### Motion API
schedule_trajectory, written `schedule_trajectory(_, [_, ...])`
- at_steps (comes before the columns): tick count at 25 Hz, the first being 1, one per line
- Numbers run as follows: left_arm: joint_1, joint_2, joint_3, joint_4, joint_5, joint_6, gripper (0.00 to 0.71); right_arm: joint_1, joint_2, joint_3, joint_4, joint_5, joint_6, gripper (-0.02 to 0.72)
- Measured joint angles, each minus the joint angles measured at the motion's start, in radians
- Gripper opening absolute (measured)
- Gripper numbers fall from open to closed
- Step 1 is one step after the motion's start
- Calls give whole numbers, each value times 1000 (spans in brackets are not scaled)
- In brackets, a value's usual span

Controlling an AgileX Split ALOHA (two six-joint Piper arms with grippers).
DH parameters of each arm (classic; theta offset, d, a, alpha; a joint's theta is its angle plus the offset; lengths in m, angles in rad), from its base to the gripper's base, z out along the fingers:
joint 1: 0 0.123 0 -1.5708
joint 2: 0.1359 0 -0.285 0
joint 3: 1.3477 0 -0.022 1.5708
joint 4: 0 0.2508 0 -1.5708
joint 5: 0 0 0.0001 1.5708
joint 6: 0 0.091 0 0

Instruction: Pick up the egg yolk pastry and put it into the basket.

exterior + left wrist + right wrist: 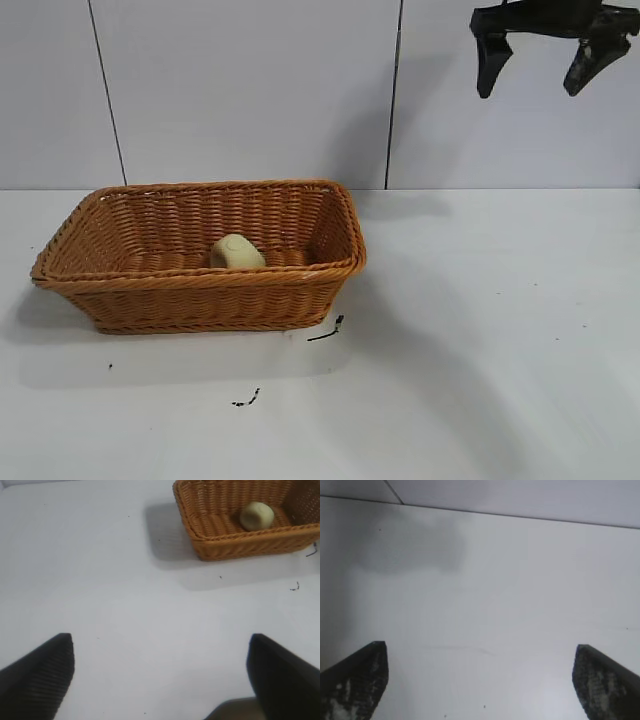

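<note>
The pale yellow egg yolk pastry (236, 252) lies inside the orange-brown wicker basket (190, 300), towards its front right part; the left wrist view also shows the pastry (256, 515) in the basket (235, 542). High at the back right, my right gripper (540, 72) hangs open and empty, far from the basket. In its own view the right gripper (480, 680) has only bare table between its fingers. My left gripper (161, 672) is open and empty over the table, well away from the basket; the exterior view does not show it.
Two small dark scraps lie on the white table: one (327, 331) by the basket's front right corner, another (247, 399) nearer the front. A white panelled wall (250, 90) stands behind the table.
</note>
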Motion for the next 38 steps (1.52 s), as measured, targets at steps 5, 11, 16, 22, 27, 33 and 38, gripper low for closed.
schedule_trajectory(5, [0,0,0,0,0,0,696,0,-269,276,-8,1,0,693])
schedule_trajectory(11, [0,0,0,0,0,0,696,0,-607,598,-9,1,0,693])
schedule_trajectory(16, [0,0,0,0,0,0,696,0,-886,862,-9,1,0,693])
schedule_trajectory(22, [0,0,0,0,0,0,696,0,-1198,1178,-9,1,0,693])
schedule_trajectory(27, [0,0,0,0,0,0,696,0,-1481,1442,-1,-67,0,693])
schedule_trajectory(33, [0,0,0,0,0,0,696,0,-1795,1640,21,-162,-11,693])
schedule_trajectory(38, [0,0,0,0,0,0,696,0,-1979,1646,30,-180,-30,693])
